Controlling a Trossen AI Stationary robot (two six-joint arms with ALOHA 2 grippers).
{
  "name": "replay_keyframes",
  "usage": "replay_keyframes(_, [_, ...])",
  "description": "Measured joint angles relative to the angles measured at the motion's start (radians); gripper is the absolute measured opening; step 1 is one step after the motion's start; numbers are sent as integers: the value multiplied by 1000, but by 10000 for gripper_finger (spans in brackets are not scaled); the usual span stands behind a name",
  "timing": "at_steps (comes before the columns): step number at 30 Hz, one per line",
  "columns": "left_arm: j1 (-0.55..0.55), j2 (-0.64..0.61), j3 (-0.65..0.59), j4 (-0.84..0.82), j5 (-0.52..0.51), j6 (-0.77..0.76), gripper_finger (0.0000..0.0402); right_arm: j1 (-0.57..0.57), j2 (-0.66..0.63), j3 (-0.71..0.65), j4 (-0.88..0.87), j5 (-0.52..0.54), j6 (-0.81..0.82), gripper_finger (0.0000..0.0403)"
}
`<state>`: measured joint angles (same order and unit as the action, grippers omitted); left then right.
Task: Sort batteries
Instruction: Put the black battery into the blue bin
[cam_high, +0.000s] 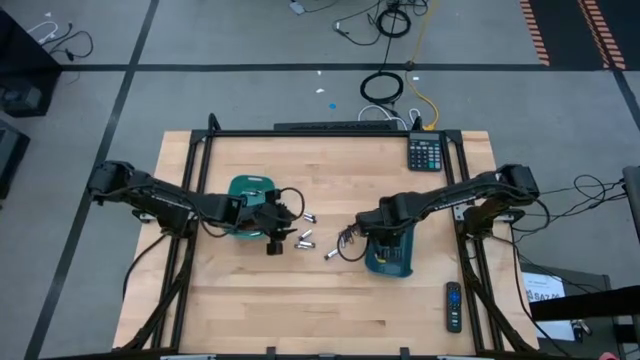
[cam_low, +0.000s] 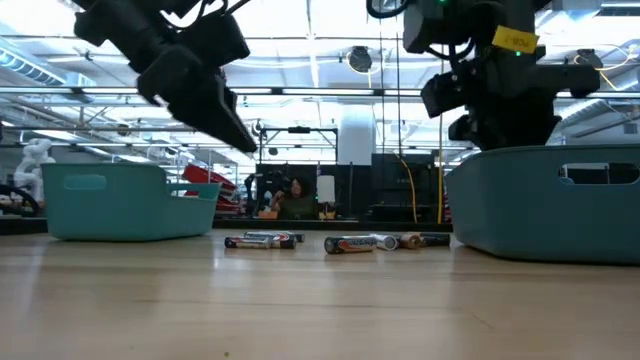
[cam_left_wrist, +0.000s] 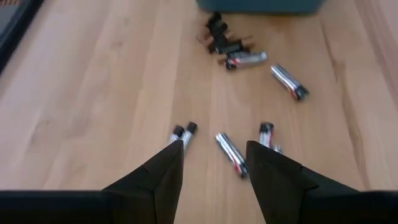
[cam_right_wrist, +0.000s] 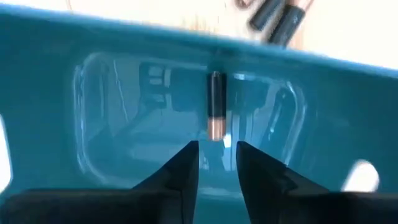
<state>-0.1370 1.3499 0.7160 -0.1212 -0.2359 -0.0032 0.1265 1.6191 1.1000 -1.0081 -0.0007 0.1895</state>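
High view: wooden bench (cam_high: 330, 310) w/ 2 teal plastic trays, left teal tray (cam_high: 247, 190) and right teal tray (cam_high: 392, 262). Left gripper (cam_high: 273, 238) hangs just beside left tray, near the loose small cylindrical batteries (cam_high: 305, 238) lying between the trays; roughly 5–6 pieces visible here, too small for exact count. Right gripper (cam_high: 378, 240) sits over the right tray. Also 1 dark calculator (cam_high: 425, 153) at the far edge and 1 black remote (cam_high: 453, 305) near the front right, both well apart from the work.

Low view: batteries in a row on bench between trays, approx 5–6, silvery and dark mixed. Both grippers raised above bench; nothing visibly held.

Left wrist view: left gripper fingers apart, empty, above bench. 5 silvery batteries close ahead (a pair, a single, two more beside the finger), plus a silvery one farther off and a jumbled cluster of dark + silvery near the right tray wall; 3–4 in cluster, can't split them.

Right wrist view: right gripper fingers slightly apart, empty, over tray interior; 1 dark-and-copper battery (cam_right_wrist: 215, 113) lies in the tray ahead. 2 dark ones visible outside beyond the rim.

Risks, my read: batteries lie close and touching, so the left gripper could pinch 2 at once or nudge a neighbour rolling. Types look alike at this scale, wrong-tray drop plausible.
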Motion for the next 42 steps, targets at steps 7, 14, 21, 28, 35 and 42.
replay_keyframes(7, [53,10,39,-38,51,23,185,20,-106,79,74,135,-13,93])
replay_keyframes(14, [12,10,39,47,-30,39,185,-56,-30,165,178,134,-72,93])
replay_keyframes(21, [-37,9,0,72,-54,-11,185,-140,202,311,71,28,-106,93])
replay_keyframes(28, [-65,9,-19,63,-55,-1,185,-147,430,496,-146,23,-172,93])
replay_keyframes(35, [-103,9,-72,111,-84,17,185,-184,504,545,-202,-51,-217,93])
replay_keyframes(42, [-130,9,-111,122,-109,-8,185,-234,511,545,-234,-51,-221,93])
